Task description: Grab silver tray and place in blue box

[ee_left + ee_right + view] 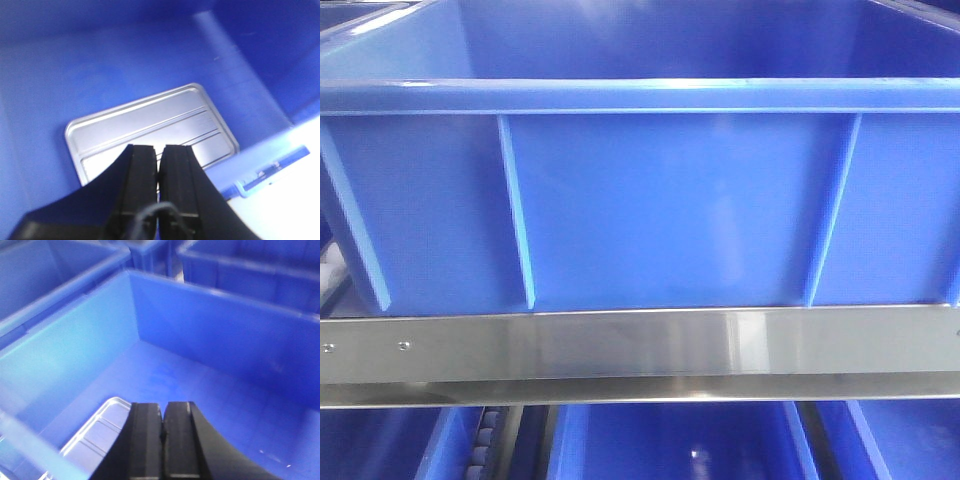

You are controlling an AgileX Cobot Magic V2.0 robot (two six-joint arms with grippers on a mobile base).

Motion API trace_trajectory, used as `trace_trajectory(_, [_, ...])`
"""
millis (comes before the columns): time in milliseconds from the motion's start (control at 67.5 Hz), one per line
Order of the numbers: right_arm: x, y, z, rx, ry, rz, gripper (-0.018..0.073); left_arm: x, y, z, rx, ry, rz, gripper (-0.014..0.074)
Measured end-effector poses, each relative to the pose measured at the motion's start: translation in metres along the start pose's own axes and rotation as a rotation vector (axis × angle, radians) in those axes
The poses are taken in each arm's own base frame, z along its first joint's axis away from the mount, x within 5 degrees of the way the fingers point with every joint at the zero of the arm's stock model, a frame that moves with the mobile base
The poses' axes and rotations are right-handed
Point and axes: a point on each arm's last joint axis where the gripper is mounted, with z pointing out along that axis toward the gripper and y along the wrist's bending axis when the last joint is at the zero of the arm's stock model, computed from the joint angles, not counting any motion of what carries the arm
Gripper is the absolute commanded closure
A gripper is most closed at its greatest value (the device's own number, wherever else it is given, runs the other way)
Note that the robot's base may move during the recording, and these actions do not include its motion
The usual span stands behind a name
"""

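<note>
Nearest in the left wrist view is the left hand point(159, 165), its two black fingers point(140, 180) pressed almost together with only a thin dark slit between them, and nothing is held there. A thin dark cable point(150, 210) loops at the base of these fingers. Just beyond the tips, the silver tray point(145, 130) lies flat on the floor of the blue box point(75, 70), with its raised rim and long ridges showing, and it is turned a little askew to the box walls. The tray is apart from the left hand. In the right wrist view the right hand point(162, 410) also has its black fingers point(145, 440) nearly touching, with nothing between them, and it hangs above the inside of the same blue box point(210, 340). A corner of the silver tray point(95, 435) appears at the lower left of that view, on the box floor near the left wall. Farther back, other blue crates point(250, 270) stand close behind and beside the box. From the front view, the blue box point(650, 200) shows its ribbed side wall and thick rim, standing on a shiny metal shelf rail point(640, 345), and below this rail more blue crates point(680, 440) are on a lower level.
</note>
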Motion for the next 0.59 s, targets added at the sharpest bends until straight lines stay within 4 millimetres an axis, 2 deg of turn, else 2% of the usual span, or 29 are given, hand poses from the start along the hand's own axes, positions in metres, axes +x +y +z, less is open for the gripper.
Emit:
trace_trajectory(119, [0.017,-0.001,-0.029,0.001,-0.021,-0.009,0.0507,0.021,0.002,-0.026,0.031,-0.099,0.020,0.0592])
trace_trajectory(296, [0.043,-0.007,-0.074,0.047,0.020,-0.003,0.0507,0.060,0.009,-0.061,0.039,-0.155,0.018,0.0593])
trace_trajectory(445, [0.049,-0.012,-0.107,0.092,0.027,0.010,0.0507,0.086,0.013,-0.082,0.045,-0.211,0.015,0.0596])
trace_trajectory(593, [0.050,-0.014,-0.129,0.111,-0.010,0.021,0.0507,0.092,0.015,-0.100,0.052,-0.287,0.012,0.0596])
